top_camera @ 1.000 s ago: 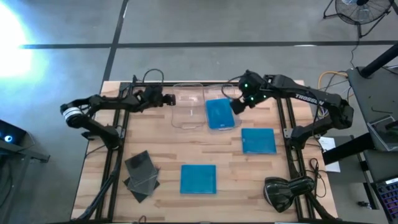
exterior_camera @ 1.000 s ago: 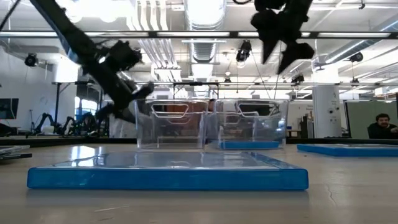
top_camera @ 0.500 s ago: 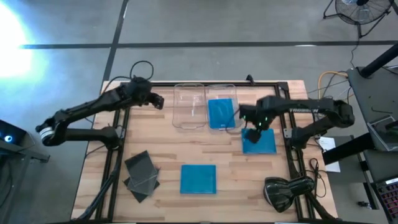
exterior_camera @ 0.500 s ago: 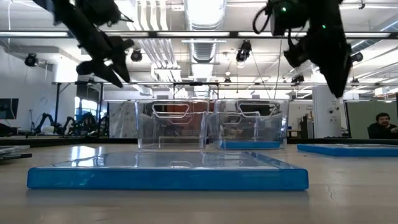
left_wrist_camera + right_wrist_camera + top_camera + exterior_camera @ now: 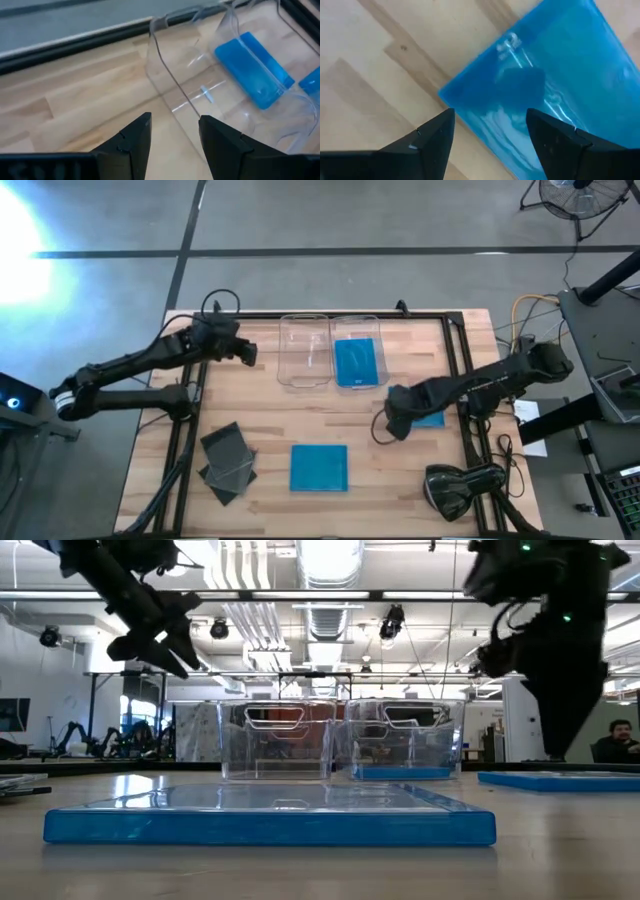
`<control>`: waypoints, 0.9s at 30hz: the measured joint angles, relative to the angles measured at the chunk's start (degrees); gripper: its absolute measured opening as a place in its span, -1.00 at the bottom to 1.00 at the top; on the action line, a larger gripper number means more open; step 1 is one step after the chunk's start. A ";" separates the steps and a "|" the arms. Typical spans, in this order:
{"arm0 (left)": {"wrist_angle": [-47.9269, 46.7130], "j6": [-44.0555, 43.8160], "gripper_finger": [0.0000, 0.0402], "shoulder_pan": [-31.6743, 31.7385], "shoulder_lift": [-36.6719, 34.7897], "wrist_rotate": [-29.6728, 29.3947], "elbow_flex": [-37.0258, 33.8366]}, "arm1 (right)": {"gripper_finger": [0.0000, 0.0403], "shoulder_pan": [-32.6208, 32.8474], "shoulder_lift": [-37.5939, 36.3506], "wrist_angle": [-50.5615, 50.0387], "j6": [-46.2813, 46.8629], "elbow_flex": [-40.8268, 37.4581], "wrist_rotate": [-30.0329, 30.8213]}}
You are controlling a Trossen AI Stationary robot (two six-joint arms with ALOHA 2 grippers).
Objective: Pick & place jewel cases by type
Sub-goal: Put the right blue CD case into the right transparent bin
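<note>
Three blue jewel cases show. One lies flat in the right clear bin (image 5: 357, 363) (image 5: 255, 70). One lies on the table near its near edge (image 5: 319, 467) (image 5: 270, 815). The third lies at the table's right (image 5: 432, 418) (image 5: 555, 75), partly under my right arm. Dark cases (image 5: 228, 458) lie in a loose overlapping pile at the near left. My right gripper (image 5: 390, 426) (image 5: 490, 114) is open, pointing down just above the third case's left edge. My left gripper (image 5: 247, 352) (image 5: 175, 120) is open and raised, left of the empty left bin (image 5: 304, 352).
The two clear bins (image 5: 275, 740) (image 5: 405, 740) stand side by side at the table's far middle. Bare wood lies between the bins and the near blue case. A black frame rail runs along each side of the table (image 5: 187, 430). A person sits in the room beyond the table (image 5: 620, 740).
My right gripper has moved from above the right bin toward the table's near edge and down, and now hangs over the blue case at the right. My left gripper has risen and drawn back a little toward the table's left, away from the left bin.
</note>
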 joint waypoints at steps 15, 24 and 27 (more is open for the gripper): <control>-2.85 -4.12 -0.27 -6.61 -0.24 0.81 0.21 | 0.12 2.99 0.42 36.40 8.98 -10.91 -6.13; -6.71 -8.52 -0.27 -17.12 -0.05 0.56 -0.11 | 0.11 3.25 12.13 59.23 11.09 -9.91 -15.09; -7.02 -10.81 -0.27 -22.15 -0.05 0.29 -0.18 | 0.11 3.27 16.90 64.14 12.12 -6.52 -15.15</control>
